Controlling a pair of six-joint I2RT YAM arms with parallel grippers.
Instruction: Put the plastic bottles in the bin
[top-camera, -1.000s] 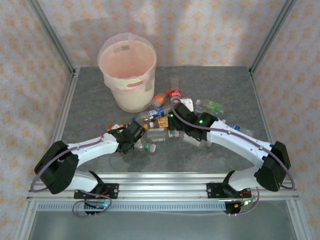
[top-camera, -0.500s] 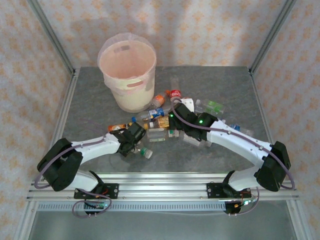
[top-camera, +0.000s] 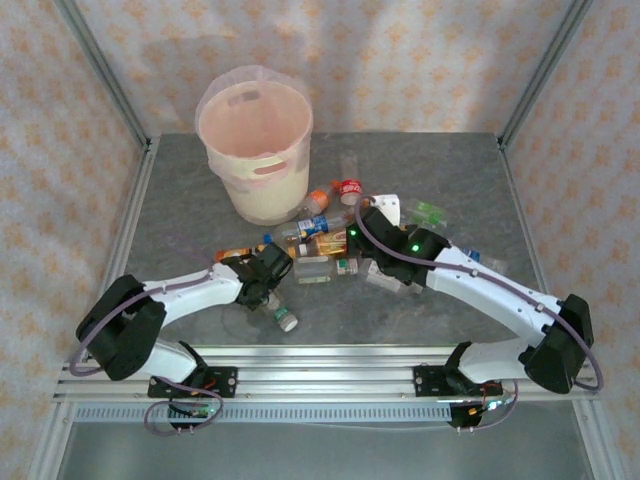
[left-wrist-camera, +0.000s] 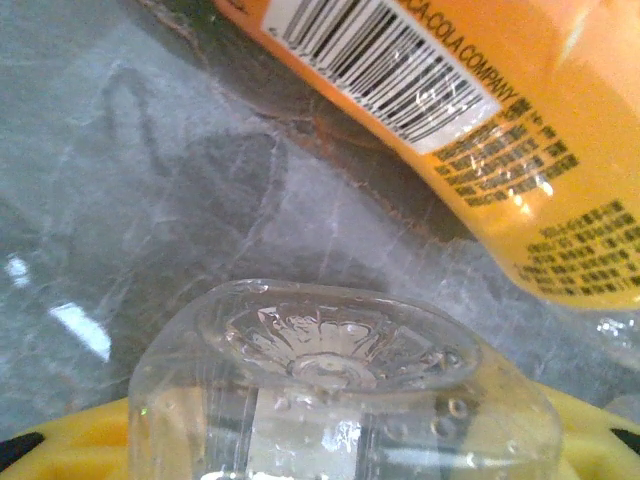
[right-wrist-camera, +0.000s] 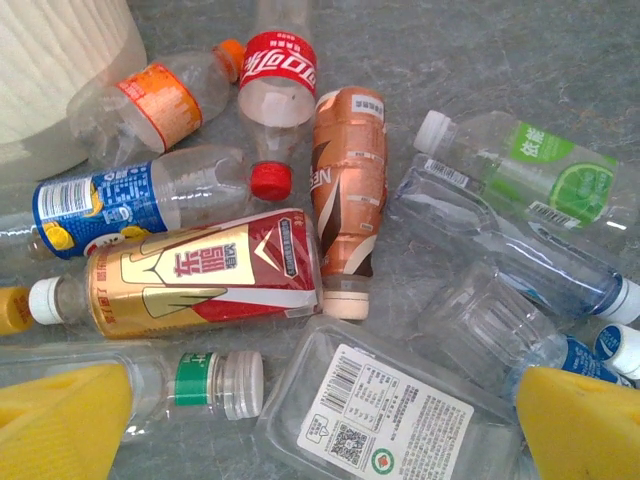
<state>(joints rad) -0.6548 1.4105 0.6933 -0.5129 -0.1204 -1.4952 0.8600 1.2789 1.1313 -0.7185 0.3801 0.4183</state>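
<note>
The plastic bottles lie in a heap (top-camera: 340, 235) at mid-table, right of the bin (top-camera: 255, 140), a tall pale pink bucket. My left gripper (top-camera: 264, 287) is at the heap's near left, its yellow pads (left-wrist-camera: 60, 445) shut on a clear bottle (left-wrist-camera: 335, 375) whose base faces the camera. That bottle's white cap (top-camera: 287, 321) points toward the near edge. An orange-labelled bottle (left-wrist-camera: 500, 130) lies just beyond it. My right gripper (right-wrist-camera: 320, 445) hangs open over a flat clear tray with a white label (right-wrist-camera: 390, 415). In the top view the right gripper (top-camera: 362, 224) is above the heap.
Under the right wrist lie a red-and-gold bottle (right-wrist-camera: 200, 270), a brown one (right-wrist-camera: 350, 190), a Coca-Cola one (right-wrist-camera: 278, 70), a blue-labelled one (right-wrist-camera: 110, 205) and a lime-labelled one (right-wrist-camera: 530, 160). The bin's ribbed wall (right-wrist-camera: 60, 70) stands at the upper left. Metal frame posts edge the table.
The left jaws closed on the clear bottle, which swung from lying rightward to pointing at the near edge. The right gripper shifted slightly right and farther over the heap.
</note>
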